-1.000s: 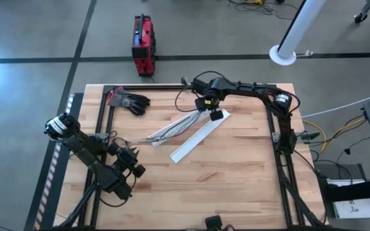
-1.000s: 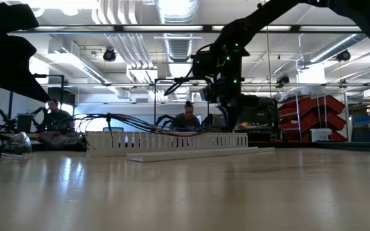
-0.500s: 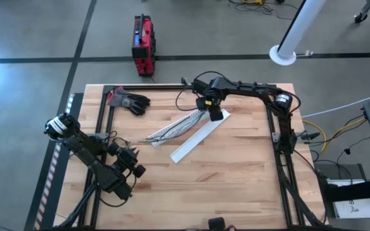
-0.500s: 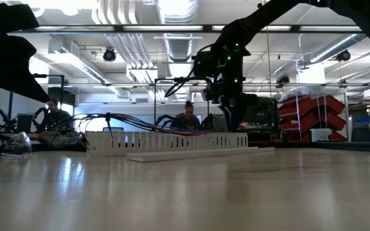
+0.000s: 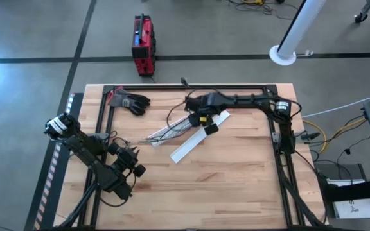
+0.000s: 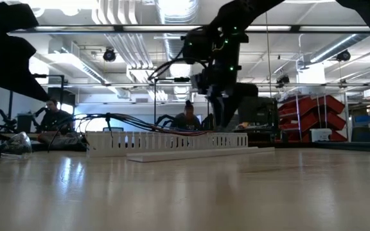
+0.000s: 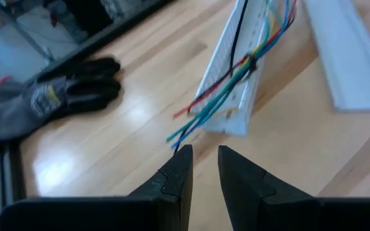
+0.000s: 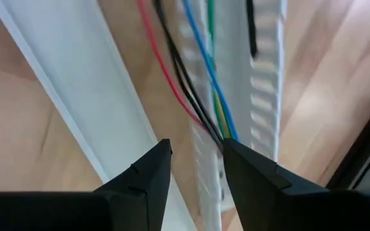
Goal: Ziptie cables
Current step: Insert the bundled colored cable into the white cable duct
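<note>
Toward the back edge of the pale wooden worktop [image 5: 236, 179], the long white slotted plastic channel [image 5: 172, 130] cradles the thin green, red and dark cables [image 5: 182, 124], keeping them bunched for tying. The right hand [image 5: 205, 126], fingers spread, hovers over them; 1 second ago it sat nearer the back-right corner. The left hand [image 7: 201, 168], slightly parted, waits near the front-left corner.

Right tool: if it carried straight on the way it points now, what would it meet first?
Probably the cables lying in the white slotted channel; the right tool points down at them, open, though depth is unclear.
</note>
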You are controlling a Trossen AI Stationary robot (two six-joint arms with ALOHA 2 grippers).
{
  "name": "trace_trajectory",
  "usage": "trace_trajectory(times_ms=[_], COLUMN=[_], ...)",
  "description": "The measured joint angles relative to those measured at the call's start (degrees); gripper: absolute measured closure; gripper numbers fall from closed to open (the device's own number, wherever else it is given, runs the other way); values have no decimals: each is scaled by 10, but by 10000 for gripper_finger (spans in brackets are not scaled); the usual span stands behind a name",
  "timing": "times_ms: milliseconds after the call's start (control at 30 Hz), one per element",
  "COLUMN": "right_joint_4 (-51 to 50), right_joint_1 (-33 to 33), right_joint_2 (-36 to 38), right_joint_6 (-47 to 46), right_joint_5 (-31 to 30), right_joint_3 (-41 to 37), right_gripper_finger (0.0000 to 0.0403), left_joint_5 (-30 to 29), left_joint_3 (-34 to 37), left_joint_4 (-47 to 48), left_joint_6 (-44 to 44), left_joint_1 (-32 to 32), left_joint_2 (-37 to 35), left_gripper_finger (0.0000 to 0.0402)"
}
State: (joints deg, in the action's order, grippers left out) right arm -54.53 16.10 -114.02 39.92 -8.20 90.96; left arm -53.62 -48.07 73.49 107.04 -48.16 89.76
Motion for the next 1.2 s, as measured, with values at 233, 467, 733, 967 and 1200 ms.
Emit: trace_trajectory(times_ms=[233, 467, 733, 967, 1200], right_joint_4=[47, 87, 143, 164, 201], right_joint_1=[-63, -98, -105, -109, -109], right_joint_2=[-2, -25, -25, -43, -43], right_joint_6=[30, 41, 31, 24, 21], right_joint_5=[-29, -113, -110, -93, -122], right_joint_3=[-4, -16, -34, -41, -41], right_gripper_finger=[278, 244, 232, 264, 320], left_joint_5=[-27, -50, -69, -76, -79], left_joint_3=[0, 0, 1, 5, 7], left_joint_4=[0, 0, 0, 0, -3], left_joint_6=[0, 0, 0, 0, 0], left_joint_1=[0, 0, 1, 2, 2], left_joint_2=[-1, 0, 0, 0, 0], left_gripper_finger=[342, 342, 342, 342, 342])
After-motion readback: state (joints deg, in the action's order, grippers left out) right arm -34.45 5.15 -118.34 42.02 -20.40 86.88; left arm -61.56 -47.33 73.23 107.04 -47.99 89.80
